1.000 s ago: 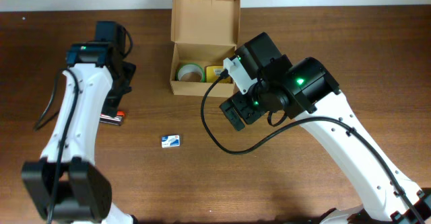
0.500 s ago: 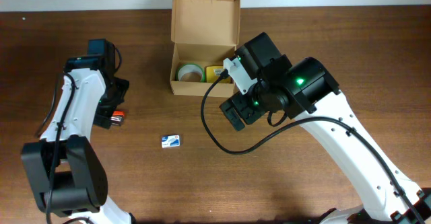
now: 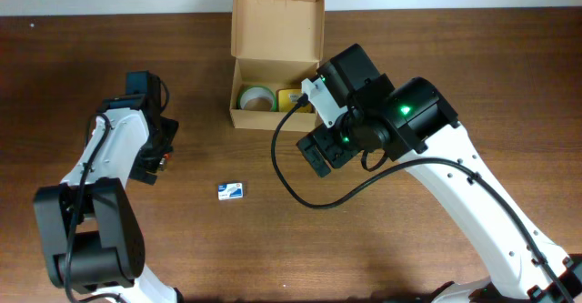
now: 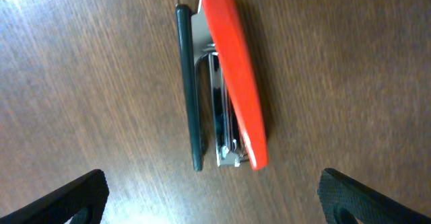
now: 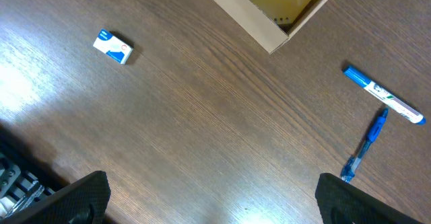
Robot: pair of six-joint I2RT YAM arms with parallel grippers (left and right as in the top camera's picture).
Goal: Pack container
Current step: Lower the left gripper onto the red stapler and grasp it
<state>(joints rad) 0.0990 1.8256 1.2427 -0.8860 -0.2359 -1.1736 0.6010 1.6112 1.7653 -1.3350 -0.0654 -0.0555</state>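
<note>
Brown wood-grain bench (image 3: 436, 57) carries everything. The right arm (image 3: 400, 121) reaches across its middle and covers the container's right front corner. It also hides the blue marker (image 5: 384, 95) and blue pen (image 5: 363, 146) from overhead. The right gripper (image 5: 212, 197) has its fingers spread wide over bare wood. The left arm (image 3: 114, 153) stands toward the left edge, its left gripper (image 4: 215, 197) likewise spread, hanging over a red stapler (image 4: 232, 76) that lies on its side. The container (image 3: 259, 118) sits at the middle of the far edge, flap lid up, holding a tape roll (image 3: 255, 98) and a yellow block (image 3: 293, 95). A small white-and-blue box (image 3: 231, 190) lies nearer the front edge.

A second ago the left wrist was closer to the far edge and the stapler showed plainly; now the gripper covers most of it. The right arm has not moved.
</note>
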